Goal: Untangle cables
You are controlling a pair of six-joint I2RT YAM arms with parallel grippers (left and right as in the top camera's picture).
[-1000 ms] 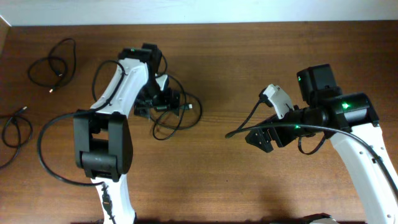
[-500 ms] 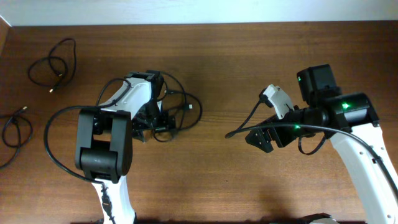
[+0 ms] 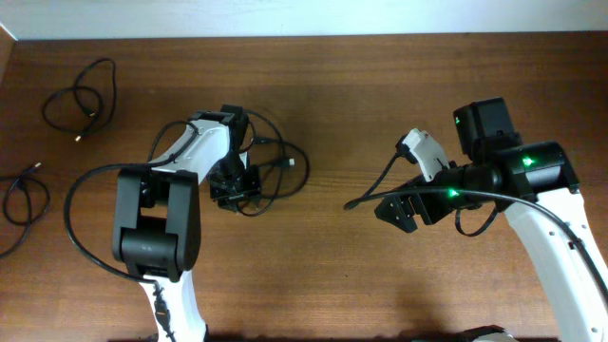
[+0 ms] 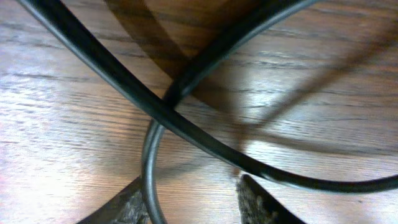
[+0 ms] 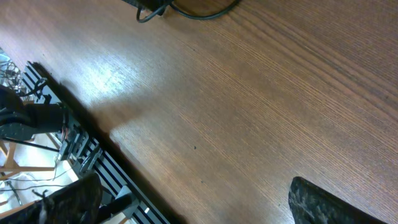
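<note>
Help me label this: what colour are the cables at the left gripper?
Black cables, clearest in the left wrist view.

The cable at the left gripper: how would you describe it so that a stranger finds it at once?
On the brown wooden table, look near the middle, by the left gripper. There lies a loose bundle of thin black cable. The two other cables lie far off at the left edge, with no arm near them.
</note>
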